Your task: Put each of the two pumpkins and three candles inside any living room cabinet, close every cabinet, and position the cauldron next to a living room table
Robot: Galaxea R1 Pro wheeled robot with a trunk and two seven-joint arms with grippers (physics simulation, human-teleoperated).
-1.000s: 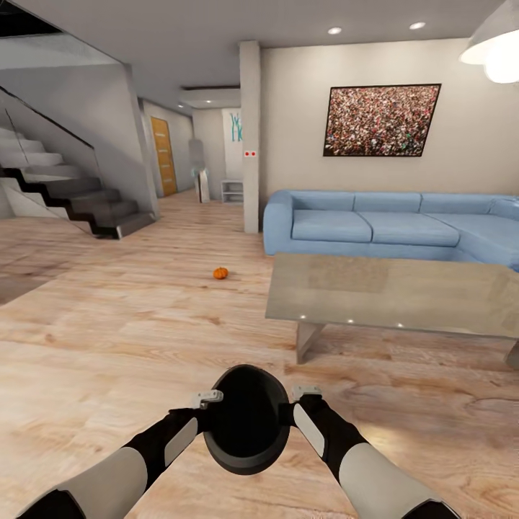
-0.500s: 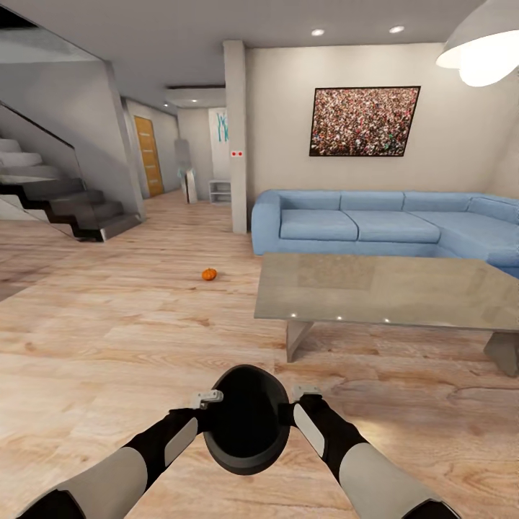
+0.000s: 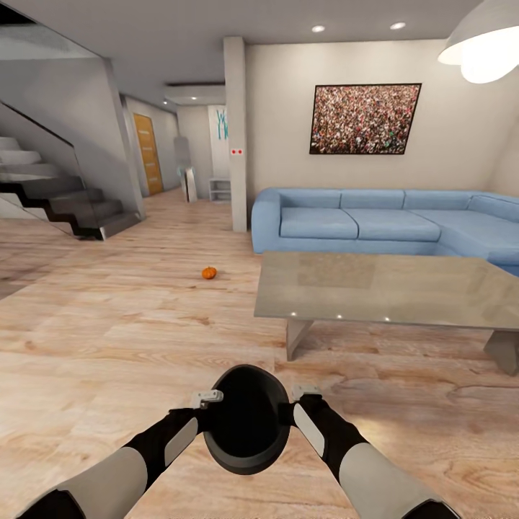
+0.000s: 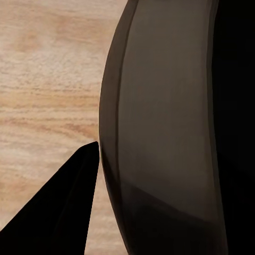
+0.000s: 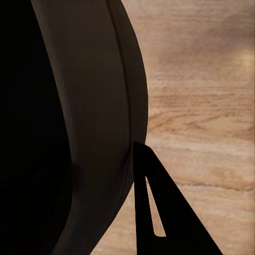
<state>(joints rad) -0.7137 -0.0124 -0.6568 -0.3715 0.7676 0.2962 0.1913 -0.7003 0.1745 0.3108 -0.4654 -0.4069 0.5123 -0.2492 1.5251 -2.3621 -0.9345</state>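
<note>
A black round cauldron (image 3: pixel 246 418) hangs low in front of me, held between both arms above the wood floor. My left gripper (image 3: pixel 213 402) grips its left rim and my right gripper (image 3: pixel 291 400) grips its right rim. The left wrist view has the cauldron wall (image 4: pixel 159 133) against one dark finger (image 4: pixel 69 212); the right wrist view has the wall (image 5: pixel 90 106) beside a finger (image 5: pixel 159 218). One small orange pumpkin (image 3: pixel 209 272) lies on the floor ahead, left of the low glass-topped table (image 3: pixel 389 288). Candles and cabinet are out of view.
A blue corner sofa (image 3: pixel 375 227) stands behind the table against the wall. A pillar (image 3: pixel 234 137) rises left of the sofa, with a hallway beyond. Dark stairs (image 3: pixel 65 209) climb at the far left. Open wood floor (image 3: pixel 130 324) lies between me and the pumpkin.
The whole view has shifted, so the camera turned slightly right a second ago and has since held still. The cauldron stays between both grippers; the pumpkin has not moved.
</note>
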